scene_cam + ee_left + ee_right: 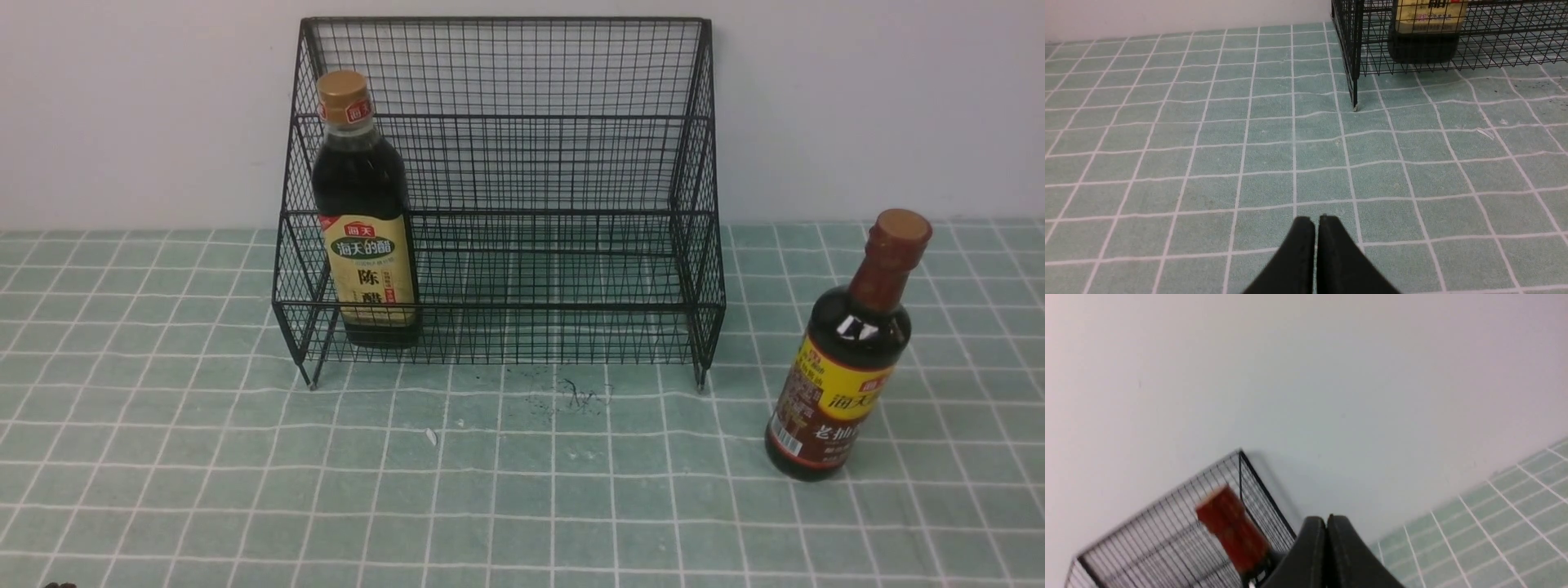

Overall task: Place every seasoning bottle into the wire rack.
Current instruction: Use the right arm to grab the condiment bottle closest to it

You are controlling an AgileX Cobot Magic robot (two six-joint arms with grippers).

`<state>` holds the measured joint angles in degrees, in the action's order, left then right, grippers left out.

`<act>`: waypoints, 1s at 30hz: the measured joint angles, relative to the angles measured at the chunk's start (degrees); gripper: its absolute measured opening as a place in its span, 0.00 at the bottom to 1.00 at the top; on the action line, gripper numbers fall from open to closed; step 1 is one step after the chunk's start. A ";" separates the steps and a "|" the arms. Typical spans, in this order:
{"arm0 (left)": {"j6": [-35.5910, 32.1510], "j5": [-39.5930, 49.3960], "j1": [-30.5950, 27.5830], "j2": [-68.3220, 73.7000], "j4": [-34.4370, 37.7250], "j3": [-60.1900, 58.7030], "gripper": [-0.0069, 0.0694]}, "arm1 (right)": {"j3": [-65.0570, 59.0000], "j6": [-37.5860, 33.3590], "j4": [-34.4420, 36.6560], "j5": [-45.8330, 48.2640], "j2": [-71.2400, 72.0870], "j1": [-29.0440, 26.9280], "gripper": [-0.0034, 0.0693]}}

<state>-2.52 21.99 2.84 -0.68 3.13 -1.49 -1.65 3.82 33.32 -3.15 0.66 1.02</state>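
Observation:
The black wire rack point(522, 73) stands against the back wall. A seasoning bottle with a gold cap and tan label point(365, 220) stands upright in its lower tier at the left end; its base point(1423, 45) shows in the left wrist view. The slimmer seasoning bottle with a brown-red neck point(845, 351) stands on the cloth to the right of the rack; its neck point(1231, 533) shows blurred in the right wrist view. My left gripper point(1316, 220) is shut and empty, low over the cloth, short of the rack's left leg point(1354, 96). My right gripper point(1326, 519) is shut and empty, well short of the slim bottle. Neither gripper shows in the front view.
A green checked cloth point(522, 490) covers the table up to the white wall point(898, 106). A dark smudge point(571, 396) and a small white scrap point(431, 436) lie on the cloth in front of the rack.

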 joint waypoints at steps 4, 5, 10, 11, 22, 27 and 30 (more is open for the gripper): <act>0.00 0.02 0.00 0.00 0.00 0.00 0.08 | 0.00 0.73 3.45 -4.03 0.00 0.00 0.02; 0.00 0.02 0.00 0.00 0.00 0.00 0.08 | 0.00 1.23 3.78 -5.47 0.00 0.00 0.02; 0.00 0.02 0.00 0.00 0.00 0.00 0.08 | 3.77 1.41 1.98 -3.57 0.00 0.00 0.02; 0.00 0.02 0.00 0.00 0.00 0.00 0.08 | 4.24 1.28 1.59 -3.12 0.00 0.00 0.02; 0.00 0.02 0.00 0.00 0.00 0.00 0.08 | 36.93 -2.76 -14.11 28.05 -29.84 0.00 0.05; 0.00 0.02 0.00 0.00 0.00 0.00 0.08 | 47.83 -16.30 -8.22 33.20 -44.61 0.00 0.13; 0.00 0.02 0.00 0.00 0.00 0.00 0.08 | 51.55 -24.77 -1.87 33.69 -50.50 0.00 0.23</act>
<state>-2.52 22.01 2.84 -0.68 3.13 -1.49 49.90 -20.95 31.46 30.55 -49.84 1.02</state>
